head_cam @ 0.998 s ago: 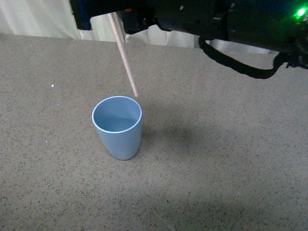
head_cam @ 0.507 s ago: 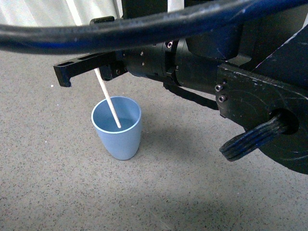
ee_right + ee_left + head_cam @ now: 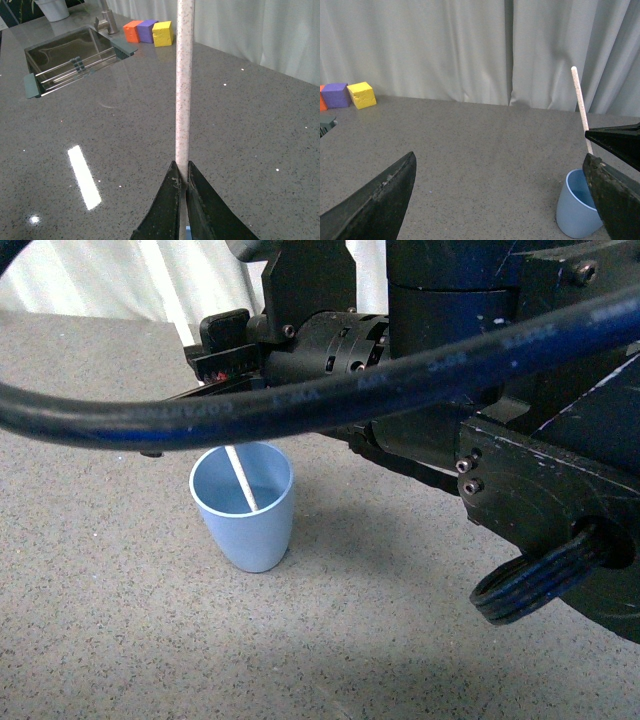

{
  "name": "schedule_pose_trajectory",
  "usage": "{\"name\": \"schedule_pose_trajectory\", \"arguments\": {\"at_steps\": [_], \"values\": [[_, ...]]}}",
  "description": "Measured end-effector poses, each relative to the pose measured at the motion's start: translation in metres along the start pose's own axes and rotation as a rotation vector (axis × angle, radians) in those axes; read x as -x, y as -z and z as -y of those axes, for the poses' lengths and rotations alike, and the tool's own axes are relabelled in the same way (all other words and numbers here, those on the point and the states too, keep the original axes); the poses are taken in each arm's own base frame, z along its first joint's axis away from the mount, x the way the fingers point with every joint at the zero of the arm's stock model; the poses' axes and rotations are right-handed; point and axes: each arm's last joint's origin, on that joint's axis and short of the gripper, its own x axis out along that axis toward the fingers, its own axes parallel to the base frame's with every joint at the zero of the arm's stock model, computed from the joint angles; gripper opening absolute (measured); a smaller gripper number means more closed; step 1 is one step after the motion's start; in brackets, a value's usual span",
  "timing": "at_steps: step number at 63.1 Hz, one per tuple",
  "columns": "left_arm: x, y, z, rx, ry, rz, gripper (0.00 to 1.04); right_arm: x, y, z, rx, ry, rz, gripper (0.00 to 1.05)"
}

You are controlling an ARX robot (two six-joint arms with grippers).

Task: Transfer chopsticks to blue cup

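Note:
The blue cup (image 3: 243, 505) stands upright on the grey speckled counter. The chopstick (image 3: 241, 482) is a pale stick whose lower end is inside the cup, leaning against the inner wall. My right gripper (image 3: 182, 172) is shut on the chopstick (image 3: 183, 85) and holds it just above the cup. The right arm (image 3: 330, 340) fills the upper front view. My left gripper (image 3: 497, 200) is open and empty, high over the counter. The cup (image 3: 575, 210) sits by its one finger, and the chopstick (image 3: 581, 107) rises above it.
A thick black cable (image 3: 300, 405) crosses the front view. Orange, purple and yellow blocks (image 3: 163, 33) stand at the counter's back by a sink (image 3: 75, 55) with a faucet (image 3: 106, 20). The yellow block (image 3: 361, 95) also shows in the left wrist view. Curtains (image 3: 470, 45) hang behind.
The right arm has come down over the cup. The stick's tip went from above the rim to deep inside the cup, and the gripper now sits lower.

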Motion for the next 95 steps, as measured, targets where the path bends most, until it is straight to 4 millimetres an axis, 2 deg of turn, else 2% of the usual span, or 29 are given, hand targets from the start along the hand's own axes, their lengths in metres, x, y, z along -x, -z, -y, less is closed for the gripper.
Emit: {"name": "schedule_pose_trajectory", "arguments": {"at_steps": [4,9,19,36,38,45,51,61,64,70,73,75,81,92,95], "values": [[0.000,0.000,0.000,0.000,0.000,0.000,0.98,0.001,0.001,0.000,0.004,0.007,-0.001,0.05],[0.000,0.000,0.000,0.000,0.000,0.000,0.98,0.002,0.002,0.001,0.002,0.008,-0.005,0.23],[0.000,0.000,0.000,0.000,0.000,0.000,0.98,0.008,0.004,0.000,-0.002,0.004,-0.012,0.48],[0.000,0.000,0.000,0.000,0.000,0.000,0.98,0.020,-0.006,0.000,0.010,0.045,0.026,0.94],[0.000,0.000,0.000,0.000,0.000,0.000,0.98,0.023,-0.008,0.001,0.007,0.065,0.030,0.97],[0.000,0.000,0.000,0.000,0.000,0.000,0.98,0.037,-0.013,0.009,-0.005,0.191,0.027,0.95],[0.000,0.000,0.000,0.000,0.000,0.000,0.98,0.056,-0.016,0.024,-0.044,0.343,0.000,0.95],[0.000,0.000,0.000,0.000,0.000,0.000,0.98,0.104,-0.011,0.053,-0.114,0.617,-0.080,0.95],[0.000,0.000,0.000,0.000,0.000,0.000,0.98,0.126,-0.008,0.061,-0.139,0.723,-0.105,0.95],[0.000,0.000,0.000,0.000,0.000,0.000,0.98,0.153,-0.007,0.065,-0.135,0.834,-0.096,0.95],[0.000,0.000,0.000,0.000,0.000,0.000,0.98,0.165,-0.006,0.065,-0.085,0.905,-0.015,0.89],[0.000,0.000,0.000,0.000,0.000,0.000,0.98,0.177,-0.007,0.062,-0.036,0.949,0.088,0.81],[0.000,0.000,0.000,0.000,0.000,0.000,0.98,0.199,-0.013,0.051,0.031,0.959,0.233,0.64],[0.000,0.000,0.000,0.000,0.000,0.000,0.98,0.225,-0.006,0.037,0.047,0.956,0.236,0.34],[0.000,0.000,0.000,0.000,0.000,0.000,0.98,0.233,-0.003,0.032,0.047,0.956,0.229,0.22]]}}
